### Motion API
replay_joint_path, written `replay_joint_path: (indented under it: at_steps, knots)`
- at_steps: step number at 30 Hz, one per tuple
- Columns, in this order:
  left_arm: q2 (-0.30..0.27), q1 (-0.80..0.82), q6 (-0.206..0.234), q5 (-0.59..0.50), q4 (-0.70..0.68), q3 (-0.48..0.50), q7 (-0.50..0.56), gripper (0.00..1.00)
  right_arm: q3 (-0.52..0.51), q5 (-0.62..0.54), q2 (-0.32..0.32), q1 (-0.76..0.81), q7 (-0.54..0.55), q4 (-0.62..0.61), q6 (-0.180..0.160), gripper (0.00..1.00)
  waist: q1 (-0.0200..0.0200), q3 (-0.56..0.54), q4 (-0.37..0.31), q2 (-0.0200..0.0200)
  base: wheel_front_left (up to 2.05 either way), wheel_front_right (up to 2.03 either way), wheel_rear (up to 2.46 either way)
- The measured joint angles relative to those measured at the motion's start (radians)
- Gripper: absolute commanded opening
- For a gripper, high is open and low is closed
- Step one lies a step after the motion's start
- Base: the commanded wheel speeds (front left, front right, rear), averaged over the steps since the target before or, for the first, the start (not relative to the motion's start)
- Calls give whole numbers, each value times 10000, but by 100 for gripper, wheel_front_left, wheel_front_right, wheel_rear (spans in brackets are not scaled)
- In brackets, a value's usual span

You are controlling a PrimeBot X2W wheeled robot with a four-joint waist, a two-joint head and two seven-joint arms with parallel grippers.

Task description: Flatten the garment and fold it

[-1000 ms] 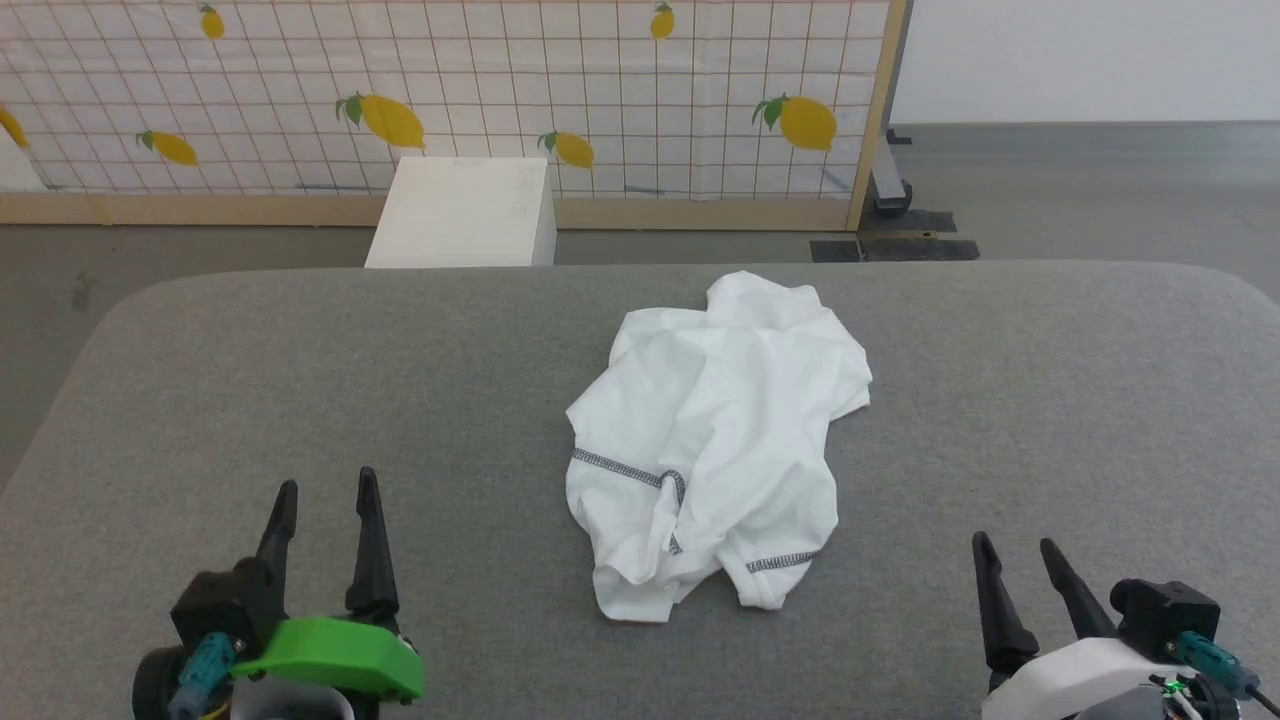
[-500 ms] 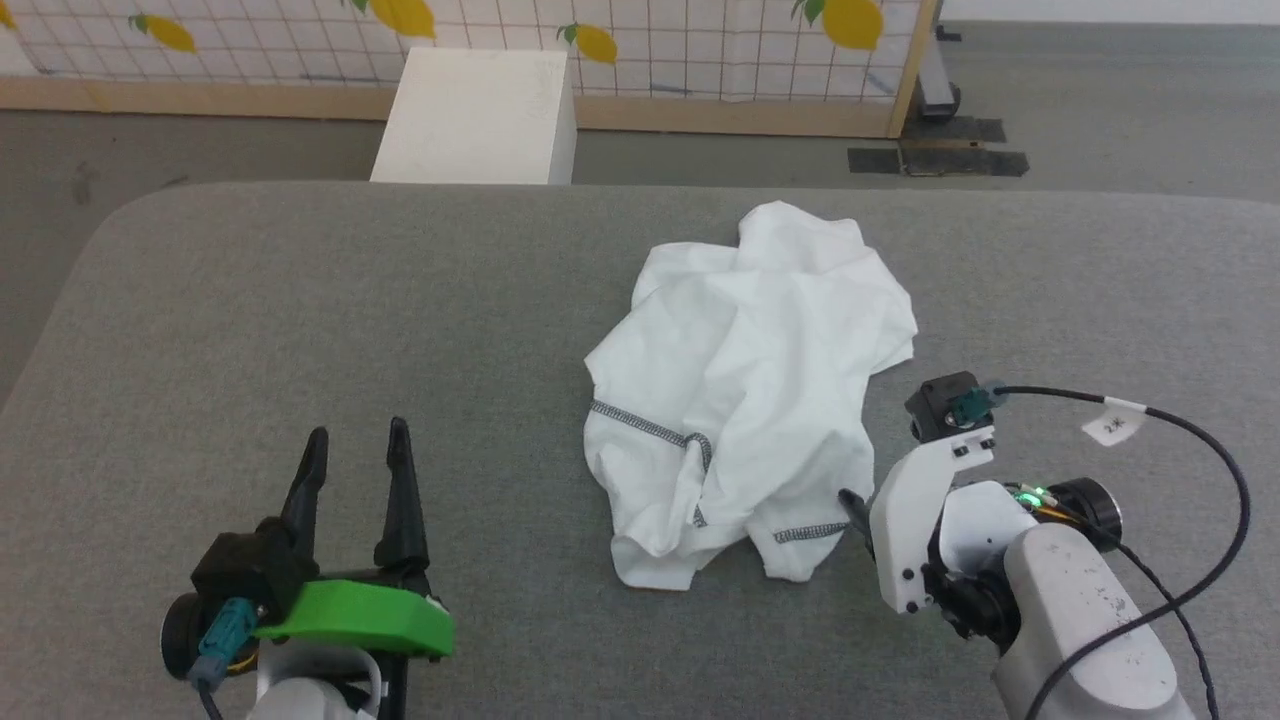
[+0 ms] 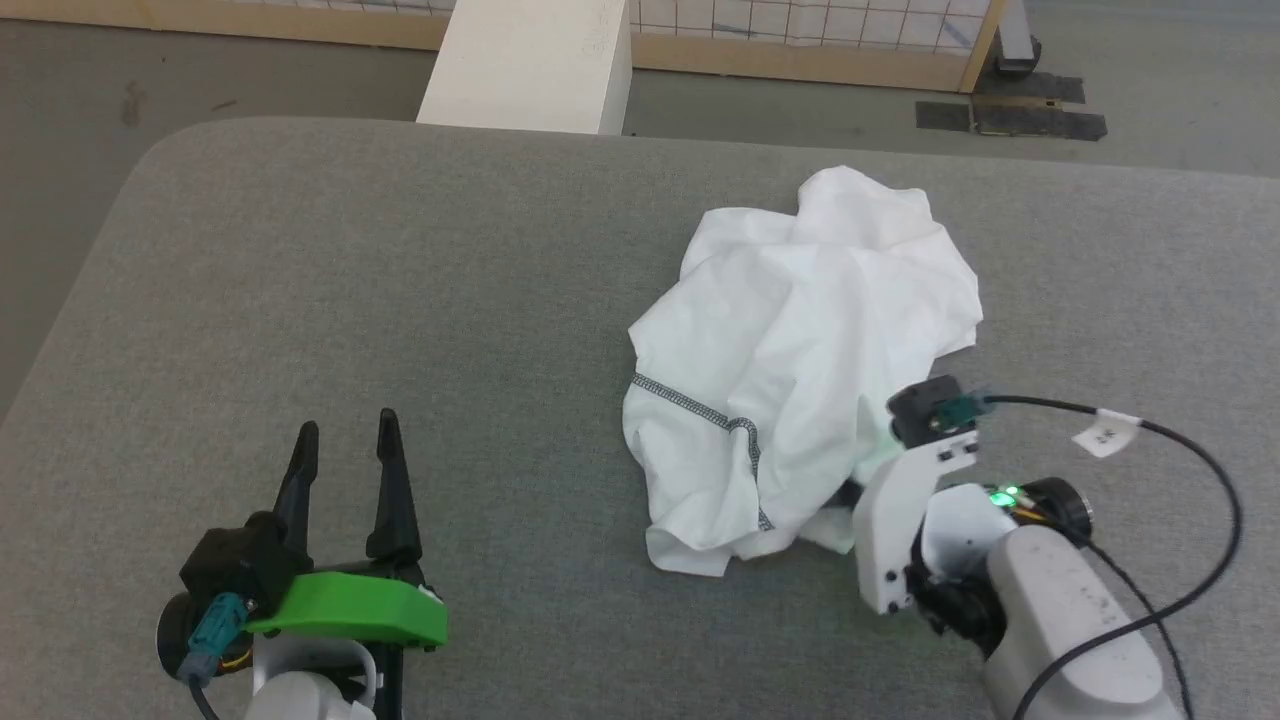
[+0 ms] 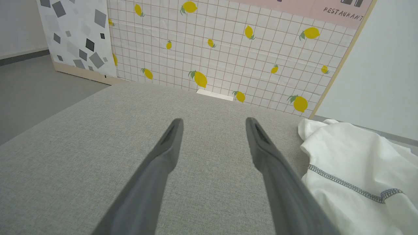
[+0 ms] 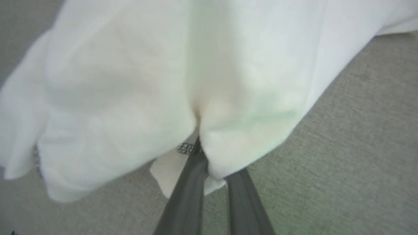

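Observation:
The garment (image 3: 800,330) is a crumpled white shirt with a dark grey zigzag seam, lying in a heap right of centre on the grey padded table (image 3: 400,250). My right gripper (image 3: 848,497) reaches into its near right edge. In the right wrist view the two dark fingers (image 5: 189,182) come together, pinching a fold of the white garment (image 5: 156,81), with the tips buried in the cloth. My left gripper (image 3: 345,425) rests open over bare table at the lower left, well apart from the shirt. In the left wrist view its spread gripper (image 4: 214,120) has the garment (image 4: 352,163) to its right.
A white box (image 3: 530,60) stands on the floor just beyond the table's far edge. Behind it runs a lemon-patterned partition (image 4: 228,49). A black cable (image 3: 1200,470) loops off my right wrist. Open grey table stretches left of the garment.
My right arm has moved forward and left to the garment's near right edge and its fingers have shut on the cloth. The camera has tilted down. The left gripper stays put.

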State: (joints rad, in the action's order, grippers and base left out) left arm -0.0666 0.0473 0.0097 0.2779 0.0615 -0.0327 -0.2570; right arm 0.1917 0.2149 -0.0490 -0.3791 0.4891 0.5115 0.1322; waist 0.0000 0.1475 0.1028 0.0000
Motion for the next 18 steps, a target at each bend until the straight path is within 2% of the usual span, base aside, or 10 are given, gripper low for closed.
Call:
replay_joint_path:
  at_steps: [2,6,11,14,16,17,18]
  knots:
    - [12,0,-10,-52,2,46,0,100,-349,-63,-46,1,-198,-167,0,0,0,-70,-76,0,0,0,0]
    - [52,-2,-33,-75,4,81,0,100,-1457,-288,-594,21,-299,-897,0,0,0,-243,-270,0,0,0,0]
    - [79,-9,-150,-84,86,42,-2,100,-3112,-1108,-1340,605,297,-1668,0,0,0,-410,-514,0,0,0,0]
    - [92,-10,-186,-84,186,21,-2,100,-3952,-1542,-1223,1201,616,-1843,0,0,0,-469,-607,0,0,0,0]
    - [98,-16,-188,-81,244,25,-2,100,-4366,-1659,-922,1524,663,-1877,-2,0,0,-504,-664,0,0,0,0]
    - [102,-23,-188,-69,276,21,-2,100,-4498,-1710,-748,1658,650,-1900,0,3,0,-530,-694,0,0,0,0]
    - [104,-29,-190,-48,320,13,-2,100,-4569,-1735,-593,1752,570,-1956,0,49,0,-555,-725,0,0,0,0]
